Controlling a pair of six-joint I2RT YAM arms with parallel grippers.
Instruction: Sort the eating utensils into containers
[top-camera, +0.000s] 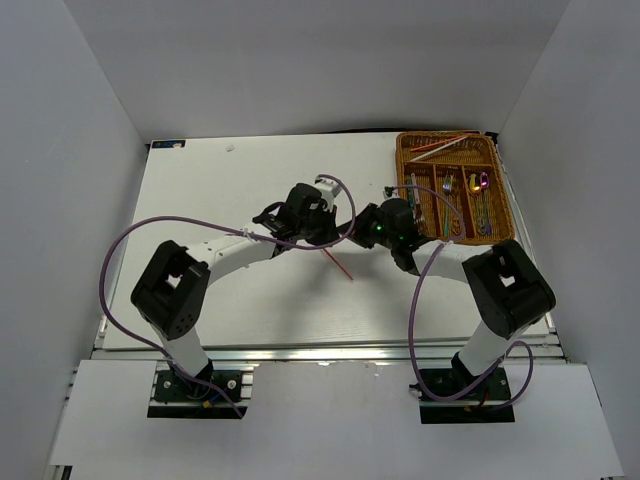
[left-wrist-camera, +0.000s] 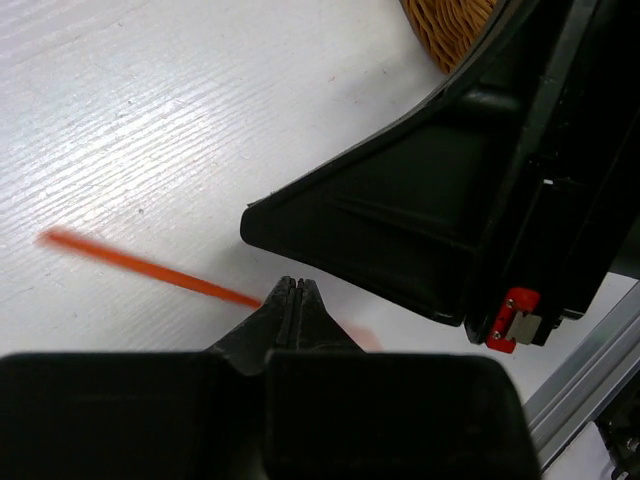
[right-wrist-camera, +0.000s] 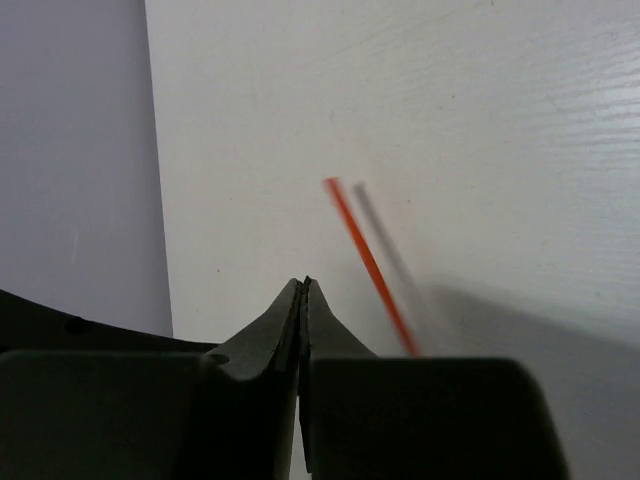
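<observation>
At the middle of the white counter (top-camera: 230, 200), the left gripper (left-wrist-camera: 290, 292) appears to have its jaws clenched on a thin red chopstick (left-wrist-camera: 140, 262), probably for carrying to the brown woven wicker cutlery tray (top-camera: 402, 150). The right gripper (right-wrist-camera: 303, 292) has its jaws pressed together, empty.

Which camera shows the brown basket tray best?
The top external view: the whole wicker cutlery tray shows, with utensils in its slots. The left wrist view catches only a woven corner; the right wrist view shows none of it.
</observation>
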